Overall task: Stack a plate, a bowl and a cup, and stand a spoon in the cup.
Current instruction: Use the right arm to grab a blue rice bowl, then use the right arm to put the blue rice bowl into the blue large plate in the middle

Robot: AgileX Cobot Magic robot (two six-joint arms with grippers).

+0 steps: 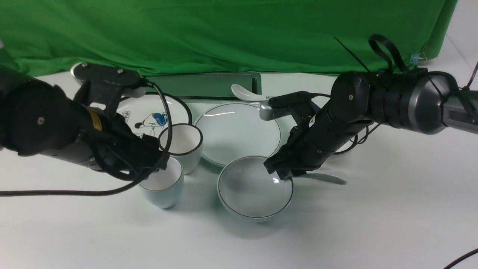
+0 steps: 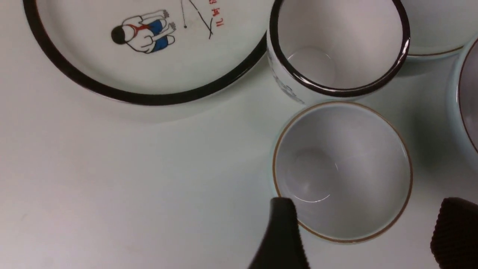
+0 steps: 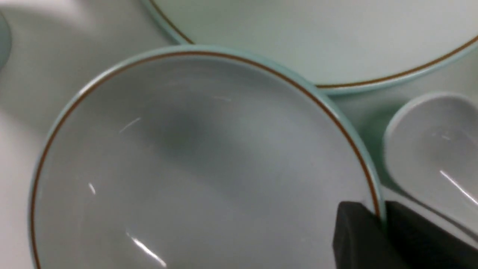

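Observation:
The plain plate (image 1: 239,132) lies at the middle of the table, also in the right wrist view (image 3: 317,33). The plain bowl (image 1: 255,190) stands just in front of it. My right gripper (image 1: 278,172) is shut on the bowl's right rim (image 3: 373,194), one finger inside and one outside. The pale cup (image 1: 163,183) with a brownish rim stands left of the bowl. My left gripper (image 2: 368,231) is open above the cup (image 2: 341,172), one finger (image 2: 282,231) over its rim. A white spoon (image 1: 325,177) lies right of the bowl (image 3: 433,157); its handle is too unclear to check for marks.
A black-rimmed cup (image 1: 183,145) stands right behind the pale cup. The cartoon plate (image 1: 149,116) lies at the back left. A second white spoon (image 1: 242,93) rests by a green tray (image 1: 205,86) at the back. Green cloth closes off the far side.

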